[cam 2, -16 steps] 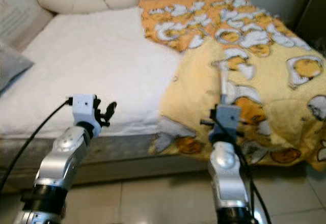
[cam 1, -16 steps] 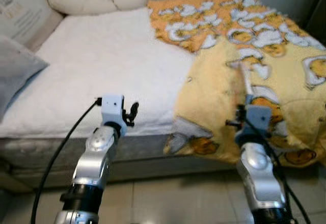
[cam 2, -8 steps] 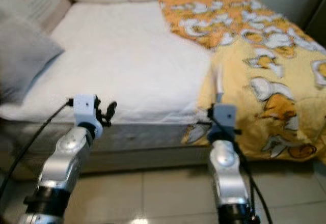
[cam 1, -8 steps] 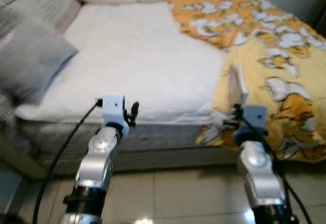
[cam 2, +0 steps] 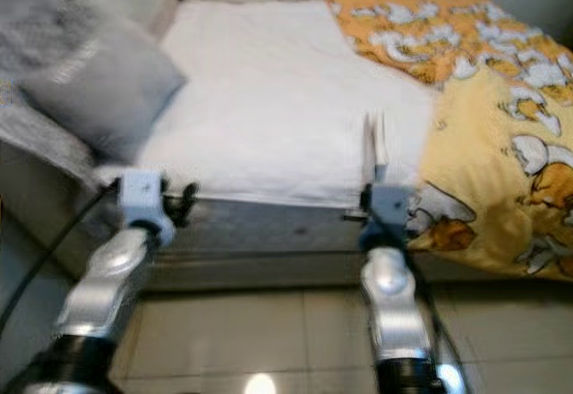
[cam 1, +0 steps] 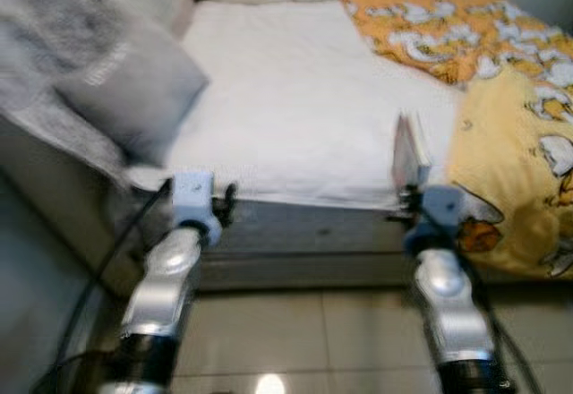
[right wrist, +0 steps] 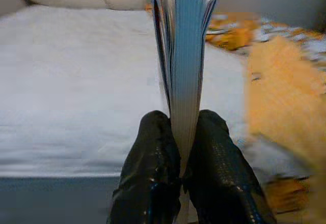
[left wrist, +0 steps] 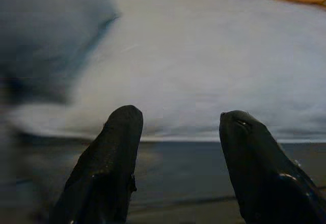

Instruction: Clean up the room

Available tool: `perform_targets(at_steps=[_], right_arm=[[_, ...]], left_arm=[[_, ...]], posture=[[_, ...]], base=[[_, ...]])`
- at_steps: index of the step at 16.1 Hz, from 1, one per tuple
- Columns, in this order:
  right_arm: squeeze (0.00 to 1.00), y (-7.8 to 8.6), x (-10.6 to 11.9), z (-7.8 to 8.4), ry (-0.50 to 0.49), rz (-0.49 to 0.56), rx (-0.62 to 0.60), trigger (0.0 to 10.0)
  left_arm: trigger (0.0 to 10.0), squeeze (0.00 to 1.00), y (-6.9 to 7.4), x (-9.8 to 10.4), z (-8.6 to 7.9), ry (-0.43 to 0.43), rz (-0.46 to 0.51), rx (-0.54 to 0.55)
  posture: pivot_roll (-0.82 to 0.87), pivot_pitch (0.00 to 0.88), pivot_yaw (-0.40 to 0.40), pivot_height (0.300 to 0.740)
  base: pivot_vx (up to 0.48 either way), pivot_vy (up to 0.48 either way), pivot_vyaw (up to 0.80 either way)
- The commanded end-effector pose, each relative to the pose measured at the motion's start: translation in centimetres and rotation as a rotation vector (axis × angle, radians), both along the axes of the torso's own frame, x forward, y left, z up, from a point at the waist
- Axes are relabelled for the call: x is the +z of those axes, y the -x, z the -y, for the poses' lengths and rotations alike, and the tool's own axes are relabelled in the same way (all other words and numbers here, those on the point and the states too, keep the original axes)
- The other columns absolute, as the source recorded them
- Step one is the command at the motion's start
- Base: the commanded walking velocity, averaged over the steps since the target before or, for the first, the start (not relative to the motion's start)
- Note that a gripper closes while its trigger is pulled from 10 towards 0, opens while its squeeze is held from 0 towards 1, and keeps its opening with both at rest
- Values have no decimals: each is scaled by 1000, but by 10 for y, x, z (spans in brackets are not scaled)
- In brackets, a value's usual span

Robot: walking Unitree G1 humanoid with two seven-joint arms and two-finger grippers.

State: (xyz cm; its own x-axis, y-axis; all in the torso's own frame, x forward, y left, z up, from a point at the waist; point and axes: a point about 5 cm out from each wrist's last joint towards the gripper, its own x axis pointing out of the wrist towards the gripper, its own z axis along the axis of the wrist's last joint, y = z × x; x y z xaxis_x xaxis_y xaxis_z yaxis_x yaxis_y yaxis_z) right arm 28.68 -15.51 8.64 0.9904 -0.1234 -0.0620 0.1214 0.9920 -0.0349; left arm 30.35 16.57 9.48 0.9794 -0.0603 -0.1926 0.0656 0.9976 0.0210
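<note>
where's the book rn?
The book stands on edge, clamped in the right tool, on the robot's right just before the bed edge, beside the yellow blanket.

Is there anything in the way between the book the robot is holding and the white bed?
Nothing visible. The right gripper pinches the book upright before the bed's near edge, with bare white sheet ahead. The grey pillow lies off to the left, the yellow blanket to the right.
</note>
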Motion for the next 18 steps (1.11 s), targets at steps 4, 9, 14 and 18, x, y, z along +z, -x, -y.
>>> perform_targets(at_steps=[4, 9, 14, 18], right_arm=[[0, -2, 12, 4, -14, 58, 6, 10000], [0, -2, 12, 1, -19, 55, 27, 10000], [0, -2, 11, -9, 22, 41, 115, 10000], [0, -1, 12, -10, -1, 51, 126, 10000]], left_arm=[[10000, 0, 1, 3, 10, -13, 13, -32], [10000, 0, 0, 3, 8, -27, 16, -28], [10000, 0, -1, 4, 7, -22, 16, -21], [10000, 0, -1, 4, 6, -22, 16, -22]], posture=[[-27, 0, 2, 740], [-23, 0, 1, 740], [-22, 0, 3, 740], [-21, 0, 5, 740]], base=[[0, 0, 0], [111, 0, 0], [309, 0, 320], [266, 0, 400]])
